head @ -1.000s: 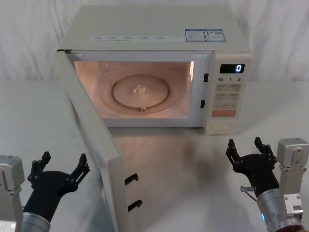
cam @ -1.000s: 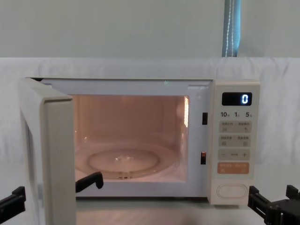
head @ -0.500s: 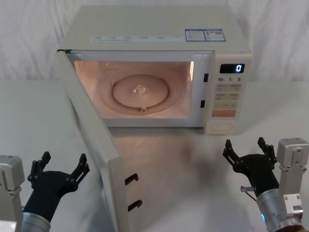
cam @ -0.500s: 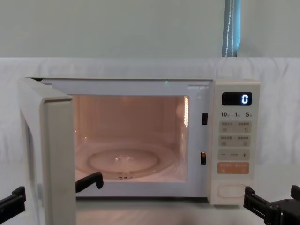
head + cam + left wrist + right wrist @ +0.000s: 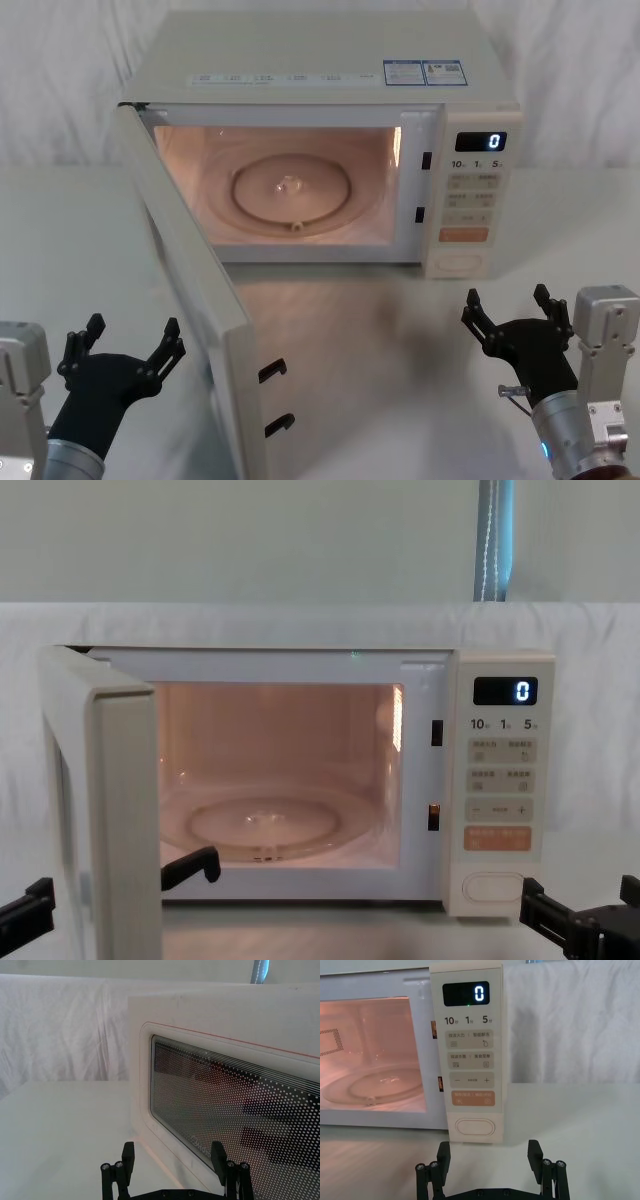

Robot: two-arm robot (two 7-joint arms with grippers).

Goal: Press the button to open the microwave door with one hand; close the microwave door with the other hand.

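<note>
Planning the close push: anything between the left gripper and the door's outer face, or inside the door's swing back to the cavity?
Nothing visible. The left gripper, open, faces the microwave door glass with bare table between. The swing path to the microwave front looks free; right gripper sits off by the panel.

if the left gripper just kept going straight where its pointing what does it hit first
Most likely the outer face of the open microwave door. In the left wrist view the left gripper, fingers spread, faces the door's dotted window directly, with nothing in between. Exactly where on the door it would land is hard to judge.
</note>
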